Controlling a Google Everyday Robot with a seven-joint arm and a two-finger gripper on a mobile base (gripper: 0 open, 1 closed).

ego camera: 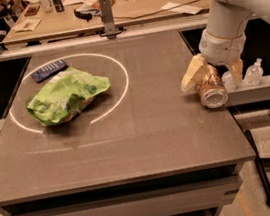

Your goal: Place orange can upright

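Orange can (209, 86) is at the counter's (144, 134) right edge, roughly midway along it. It's not upright: it's tipped over, with its silver end (215, 99) pointing toward the near edge and downward. We read it as not yet clamped in the gripper (211, 81). The cream fingers (192, 74) flank the body on both sides, closing but still wider apart than the can, with nothing else in them. The low rim touches the surface.

Why this hold, our guess: a side grip across the body leaves both ends free, so the wrist can roll the can until one end faces down. The arm reaches in from beyond the right edge, which is why the work happens there and not mid-counter.

Step as we judge it: grip, reorient, then set down. None is done yet.

Lime-green snack bag (66, 95) lies toward the far-left corner inside the white ring (124, 76), with a dark blue packet (48, 70) just behind it. Both are well apart from the can, so no clash.

The nearer risks are the small clear bottle (252, 72) on the rail just off the right edge, and the thin margin to that edge.
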